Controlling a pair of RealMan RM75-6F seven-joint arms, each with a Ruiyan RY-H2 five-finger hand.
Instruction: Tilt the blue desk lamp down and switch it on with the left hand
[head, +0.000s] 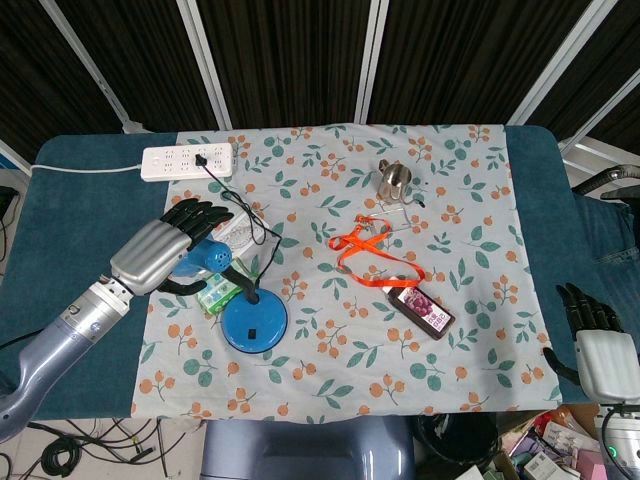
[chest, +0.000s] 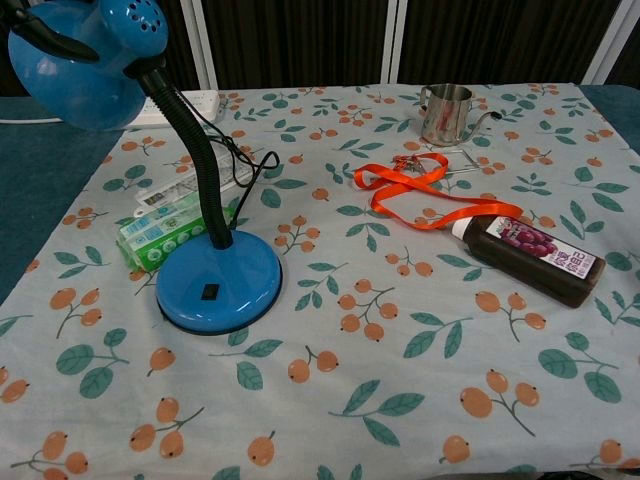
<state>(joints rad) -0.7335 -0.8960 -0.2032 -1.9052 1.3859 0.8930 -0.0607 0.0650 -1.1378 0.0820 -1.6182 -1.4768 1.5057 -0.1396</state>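
Observation:
The blue desk lamp stands on the floral cloth on its round base (head: 254, 322) (chest: 218, 280), which has a small black switch (chest: 210, 292) on top. A black flexible neck (chest: 195, 160) rises to the blue lamp head (head: 212, 258) (chest: 85, 60). My left hand (head: 165, 248) grips the lamp head from above, its fingers draped over the shade and the thumb on its near side. In the chest view only dark fingertips (chest: 45, 35) show on the shade. The right hand (head: 597, 330) hovers by the table's near right corner, holding nothing, its fingers apart.
A white power strip (head: 188, 160) lies at the back left, with the lamp's black cable (head: 240, 205) plugged in. A green box (chest: 165, 235) sits beside the base. An orange ribbon (chest: 425, 195), a metal cup (chest: 446, 112) and a dark bottle (chest: 540, 258) lie to the right.

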